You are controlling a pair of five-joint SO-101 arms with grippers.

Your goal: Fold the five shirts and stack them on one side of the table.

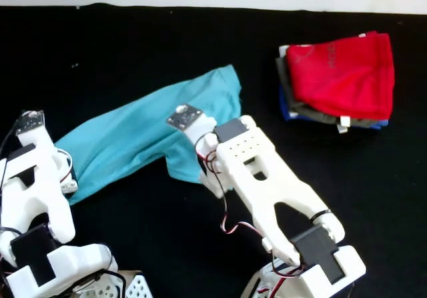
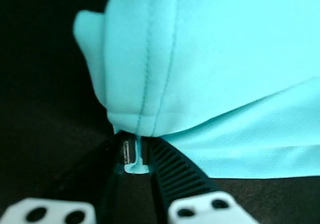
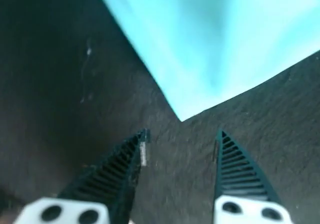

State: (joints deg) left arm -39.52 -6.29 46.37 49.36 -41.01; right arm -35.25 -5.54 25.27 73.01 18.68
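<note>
Left gripper [image 2: 135,156] is clamped on the teal knit-fabric shirt [image 1: 147,135]: both black ribbed fingers [image 2: 175,174] are pressed together with a stitched hem edge pinched between them, and fabric bunches up just past the tips. In the high view that grip sits at the shirt's near-left end, beside the white left arm [image 1: 33,191]. The shirt lies as a long diagonal band on the black cloth-covered table [image 1: 120,45], running from that near-left end toward the far right, where it flares out wider. It looks partly folded lengthways (can't tell how many layers). Right gripper [image 3: 182,136] is released, jaws spread wide with nothing between them, hovering over bare black cloth. A corner of the teal shirt lies just ahead of its tips, not touching. The high view puts the white right arm [image 1: 293,191] over the middle of the table, its wrist overlapping the shirt's near edge close to the far right end. Stack of folded shirts [image 1: 337,85] sits at the far right of the table, well apart from the teal one. It has a red folded shirt [image 1: 347,71] on top and dark grey under it, with blue and a bit of white showing at the bottom edges. Layers roughly line up, with the red top piece slightly skewed.
</note>
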